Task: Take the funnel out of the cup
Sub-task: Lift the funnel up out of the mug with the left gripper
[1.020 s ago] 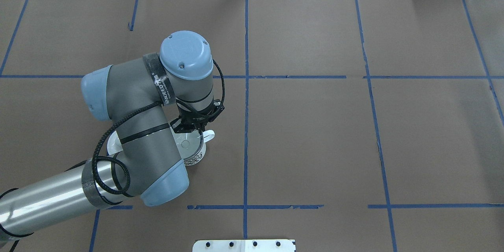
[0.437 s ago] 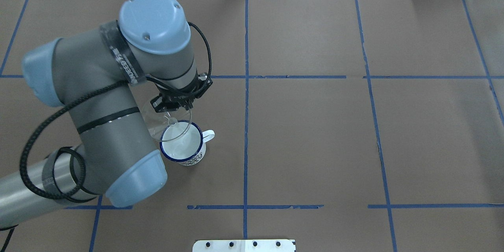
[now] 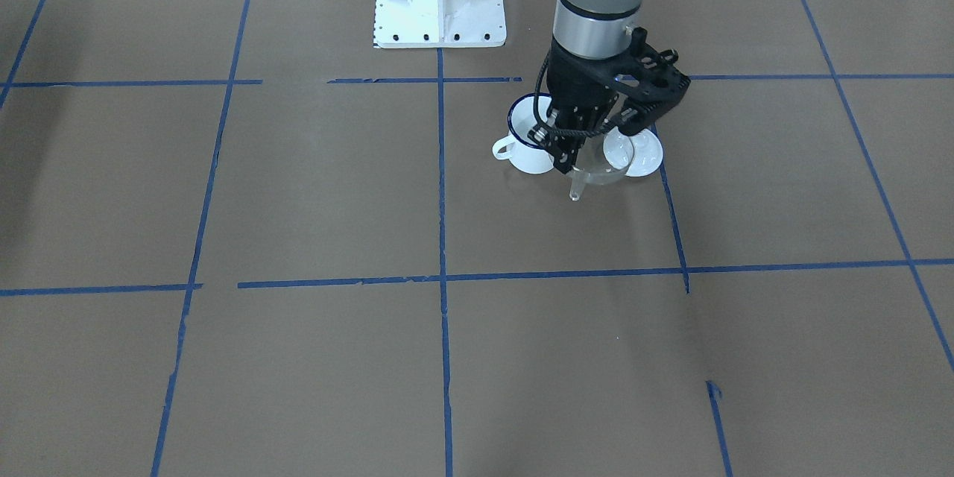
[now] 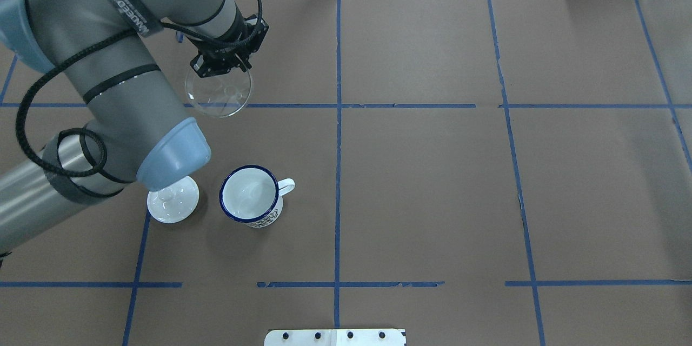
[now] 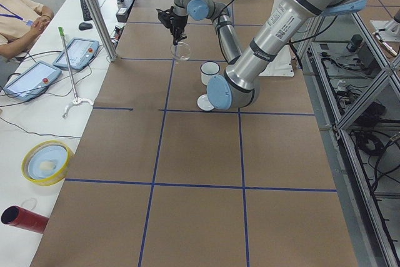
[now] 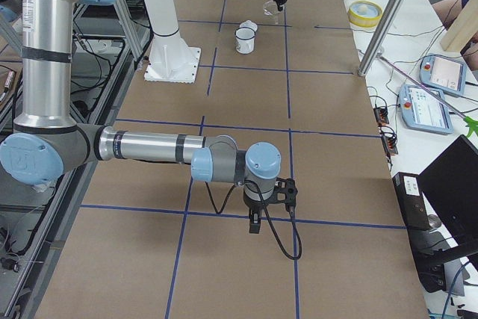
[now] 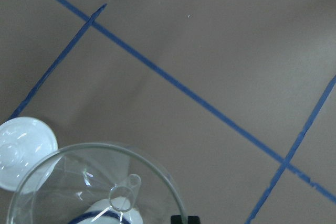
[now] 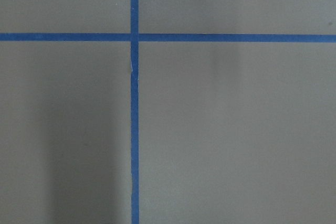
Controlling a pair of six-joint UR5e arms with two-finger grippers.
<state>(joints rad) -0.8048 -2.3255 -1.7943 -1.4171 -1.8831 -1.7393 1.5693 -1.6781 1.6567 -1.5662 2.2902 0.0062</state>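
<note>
Brown tabletop (image 4: 432,173) crossed by blue tape (image 4: 338,119) fills the overhead view. At its upper left we see the left jaws closed on the rim of the funnel (image 4: 218,91), which hangs spout-down, well apart from the cup (image 4: 250,194) at lower left. We judge the funnel is out. Next comes lowering it onto bare tabletop, clear of the white lid (image 4: 173,200), then letting go. The right jaws stand wide open and empty.
</note>
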